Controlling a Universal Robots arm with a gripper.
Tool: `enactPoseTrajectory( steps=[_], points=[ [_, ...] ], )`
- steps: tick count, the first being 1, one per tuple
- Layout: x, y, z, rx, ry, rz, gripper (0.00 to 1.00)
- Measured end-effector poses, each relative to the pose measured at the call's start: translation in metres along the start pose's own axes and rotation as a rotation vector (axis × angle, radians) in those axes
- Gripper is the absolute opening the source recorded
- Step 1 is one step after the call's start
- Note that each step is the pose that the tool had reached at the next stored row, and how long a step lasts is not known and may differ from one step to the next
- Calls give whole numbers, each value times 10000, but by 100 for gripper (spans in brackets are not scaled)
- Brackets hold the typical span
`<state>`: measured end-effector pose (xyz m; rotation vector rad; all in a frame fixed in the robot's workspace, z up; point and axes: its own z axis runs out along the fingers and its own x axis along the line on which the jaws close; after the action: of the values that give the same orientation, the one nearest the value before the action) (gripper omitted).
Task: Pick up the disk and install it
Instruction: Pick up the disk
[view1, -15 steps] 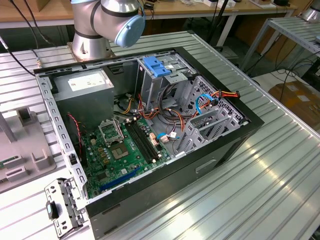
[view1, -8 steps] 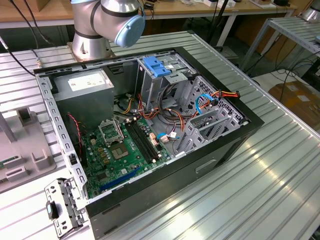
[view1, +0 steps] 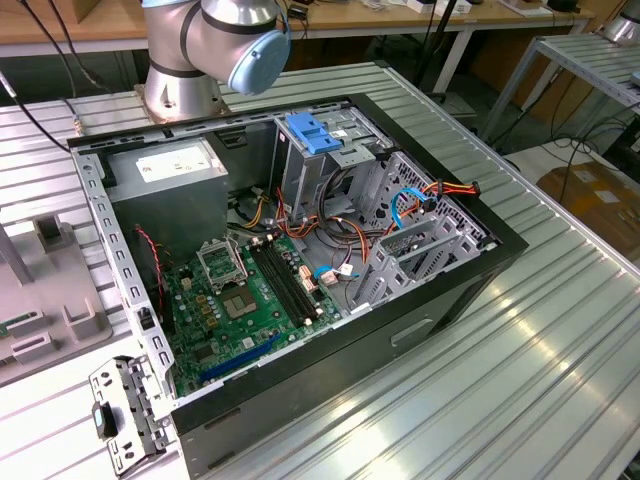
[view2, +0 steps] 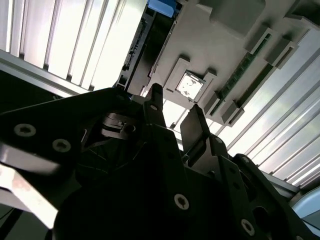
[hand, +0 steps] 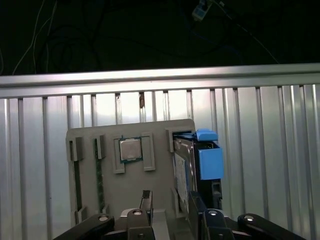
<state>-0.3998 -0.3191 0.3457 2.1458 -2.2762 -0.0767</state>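
The disk (hand: 192, 165) stands on edge in a slot of a grey holder (hand: 160, 132). It has a white label, a dark body and a blue side rail. My gripper (hand: 169, 196) hovers above the holder, open, with nothing between its fingers (hand: 146, 200). One finger lines up with the disk's near end and the other is over the holder's bare middle. In the second wrist view the gripper (view2: 176, 99) points at the holder (view2: 210, 50), and the disk (view2: 145, 35) runs along the holder's edge. The open computer case (view1: 440, 300) lies on the table.
The holder also carries a processor chip (hand: 130, 149) and one memory stick (hand: 99, 175). Inside the case are a motherboard (view1: 240, 300), a grey power supply (view1: 170, 175), a metal cage with a blue latch (view1: 315, 132) and loose cables (view1: 420, 195). The arm's base (view1: 185, 90) stands behind the case.
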Motion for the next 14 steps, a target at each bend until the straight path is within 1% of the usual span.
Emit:
enactPoseTrajectory(
  steps=[14],
  points=[
    [-45,2,12,-1,-1,1,42]
  ],
)
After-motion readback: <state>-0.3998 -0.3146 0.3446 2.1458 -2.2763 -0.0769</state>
